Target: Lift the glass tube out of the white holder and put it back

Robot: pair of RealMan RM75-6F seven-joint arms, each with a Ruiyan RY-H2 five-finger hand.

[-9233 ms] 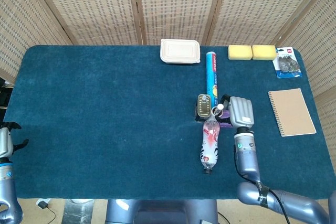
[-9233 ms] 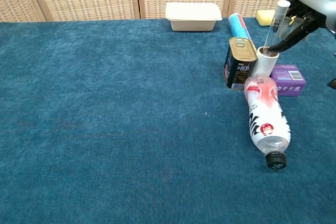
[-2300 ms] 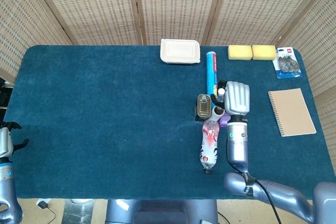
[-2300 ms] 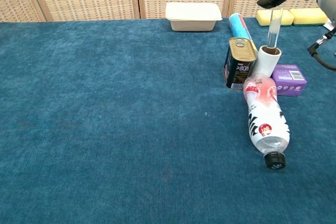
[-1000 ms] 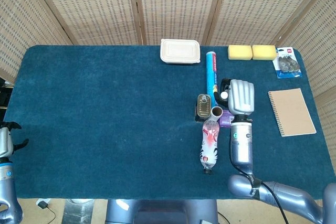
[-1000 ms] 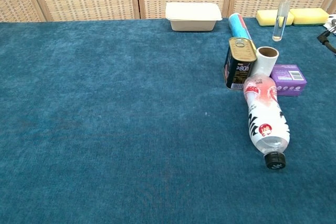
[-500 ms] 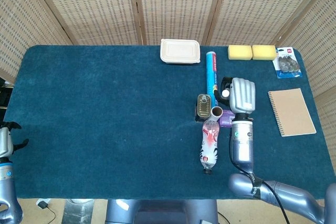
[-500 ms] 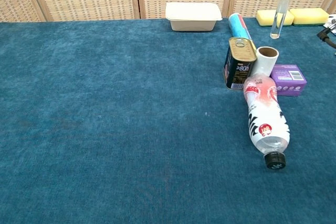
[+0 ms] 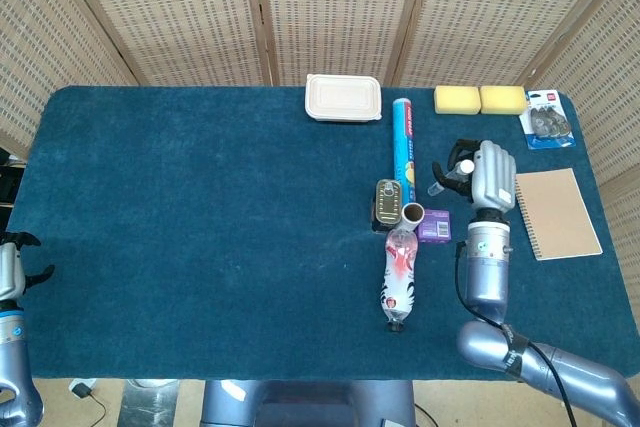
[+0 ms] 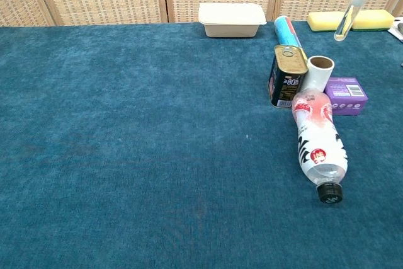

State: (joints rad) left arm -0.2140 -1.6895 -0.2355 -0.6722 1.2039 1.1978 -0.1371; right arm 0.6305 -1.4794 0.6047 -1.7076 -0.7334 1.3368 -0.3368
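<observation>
Glass catches the light near the top right of the chest view: the glass tube (image 10: pixel 349 12) hangs in the air, tilted, its lower end well above the white holder (image 10: pixel 318 72) and off to the holder's right. We see that it has swung away in the last half second; just before, it hung almost upright and close over the holder's mouth. Our right hand (image 9: pixel 482 176) has moved toward the right edge of the tabletop (image 9: pixel 200 247) with it, and holds the tube's capped end between thumb and fingers in the head view, the other fingers lying loosely curled. So we judge the lift finished and the carrying away begun: the tube has come out of the open mouth and is moving further right, away from the holder.

Our left hand (image 9: pixel 12 269) waits off the near left corner, fingers apart, holding nothing.

Room is tight round the holder. It stands touching the tin can (image 10: pixel 288 76) on one side and just beside the purple box (image 10: pixel 345 96) on the other, with the plastic bottle (image 10: pixel 318 144) lying against its near side. The notebook (image 9: pixel 556 213) sits near the right edge, under the hand's present reach, and the blue roll (image 9: pixel 403 143) lies behind. From above, the way is open.
</observation>
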